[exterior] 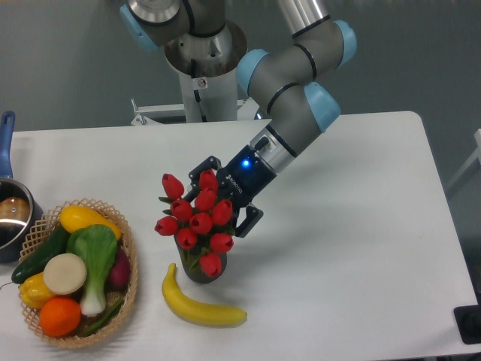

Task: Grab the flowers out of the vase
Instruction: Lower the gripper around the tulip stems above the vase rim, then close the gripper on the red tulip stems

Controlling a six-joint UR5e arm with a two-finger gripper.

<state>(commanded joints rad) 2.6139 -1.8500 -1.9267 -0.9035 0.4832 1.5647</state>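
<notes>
At the far left edge a metal pot with a blue handle is sitting on the white worktop. Just beside it a wicker basket is holding vegetables and fruit: a yellow squash, a dark green cucumber, a leafy green, a pale round slice, a yellow pepper and an orange.

Right of the basket the vase is standing upright, a short dark cylinder mostly hidden under the flowers. The red tulip buds are spreading wider than the vase mouth, with green leaves showing between them, and the bunch is sitting in the vase. A banana is lying on the worktop just in front of the vase, its left tip near the base.

The gripper is reaching down from the upper right, angled toward the bunch, with a blue light glowing on its wrist. Its dark fingers are standing apart, one on the far side of the upper buds and one on the near right side, so the top of the bunch is lying between them. I cannot tell whether the fingers are touching the buds.
</notes>
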